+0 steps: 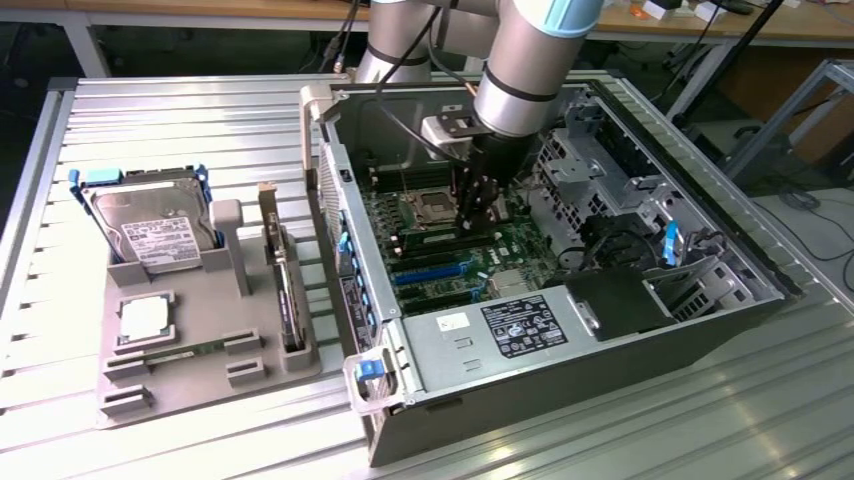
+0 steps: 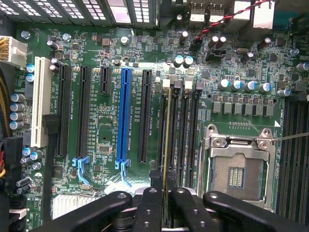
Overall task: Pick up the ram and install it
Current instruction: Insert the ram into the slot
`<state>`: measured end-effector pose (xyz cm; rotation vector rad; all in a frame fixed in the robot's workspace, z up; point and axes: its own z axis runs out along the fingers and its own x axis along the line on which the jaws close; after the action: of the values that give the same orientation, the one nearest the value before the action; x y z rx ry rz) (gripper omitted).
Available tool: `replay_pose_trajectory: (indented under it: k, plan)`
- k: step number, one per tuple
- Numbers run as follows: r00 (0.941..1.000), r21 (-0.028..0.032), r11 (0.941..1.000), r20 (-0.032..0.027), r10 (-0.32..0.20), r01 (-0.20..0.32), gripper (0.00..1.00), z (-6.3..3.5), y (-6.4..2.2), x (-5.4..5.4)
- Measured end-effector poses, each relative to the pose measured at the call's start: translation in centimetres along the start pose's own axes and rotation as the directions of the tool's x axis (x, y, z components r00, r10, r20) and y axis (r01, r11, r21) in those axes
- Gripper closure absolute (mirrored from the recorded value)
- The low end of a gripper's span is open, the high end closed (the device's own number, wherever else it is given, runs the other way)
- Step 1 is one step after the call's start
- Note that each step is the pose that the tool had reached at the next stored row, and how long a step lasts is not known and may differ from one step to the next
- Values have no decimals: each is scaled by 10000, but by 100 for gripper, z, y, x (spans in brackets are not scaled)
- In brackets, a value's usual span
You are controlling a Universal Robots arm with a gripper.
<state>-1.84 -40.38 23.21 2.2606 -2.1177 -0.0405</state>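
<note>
Jaws nearly closed, clamped on the ram [image 2: 166,140], edge-on over the motherboard [image 2: 111,128], near the processor socket [image 2: 239,171]

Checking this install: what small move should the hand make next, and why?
Probably ease straight down a little. The hand grips the ram edge-on, lined up along the black memory slots beside the open processor socket, and I cannot tell that it is seated yet.

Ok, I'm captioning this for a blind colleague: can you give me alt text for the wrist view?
The claw grips the ram edge-on over the memory slots on the green motherboard. The empty processor socket lies beside them, and a blue expansion slot lies on their other side.
</note>
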Motion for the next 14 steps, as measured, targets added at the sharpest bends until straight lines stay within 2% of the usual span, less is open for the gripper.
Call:
replay_pose_trajectory:
  k: [14]
  plan:
    - [10000,0,10000,-9,0,0,87,0,0,8]
